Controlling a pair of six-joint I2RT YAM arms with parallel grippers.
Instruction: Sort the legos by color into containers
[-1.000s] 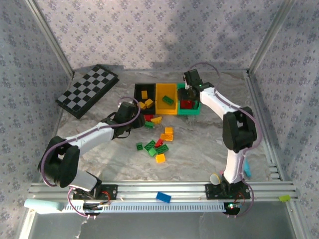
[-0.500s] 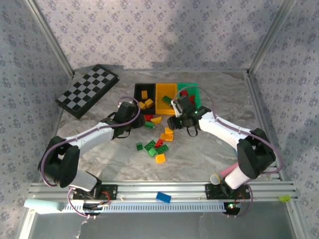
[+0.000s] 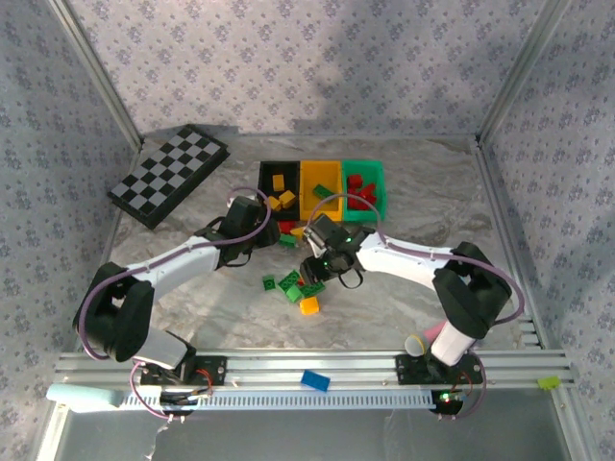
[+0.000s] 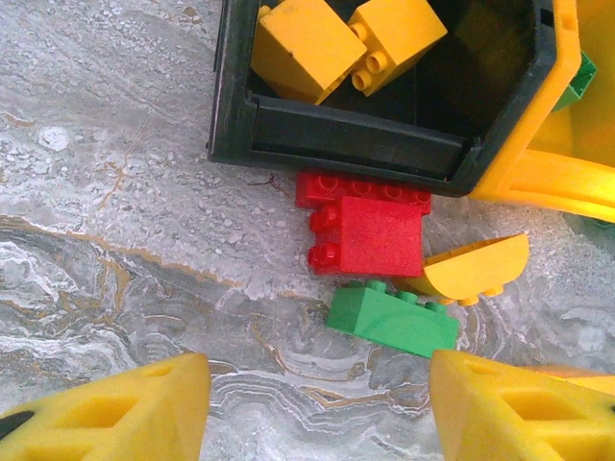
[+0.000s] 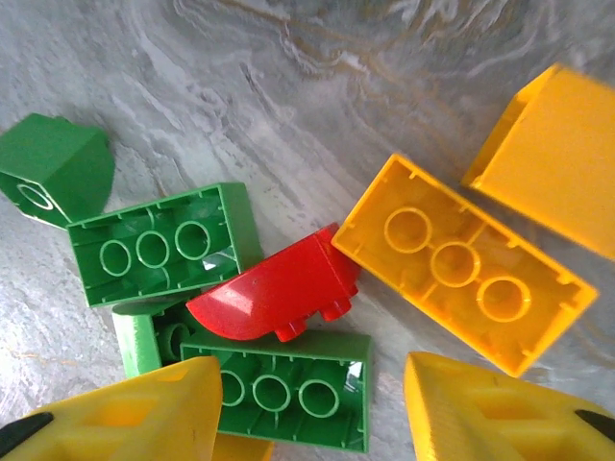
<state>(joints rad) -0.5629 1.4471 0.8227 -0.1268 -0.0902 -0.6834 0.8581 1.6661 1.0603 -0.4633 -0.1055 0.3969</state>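
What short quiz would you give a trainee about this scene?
1. True or false: the green bin holds red bricks.
2. What colour is the curved brick under the right tool? A blue, B red, C yellow.
3. Fill in: the black bin holds bricks coloured ___.
Key: 1 true; 2 B; 3 yellow.
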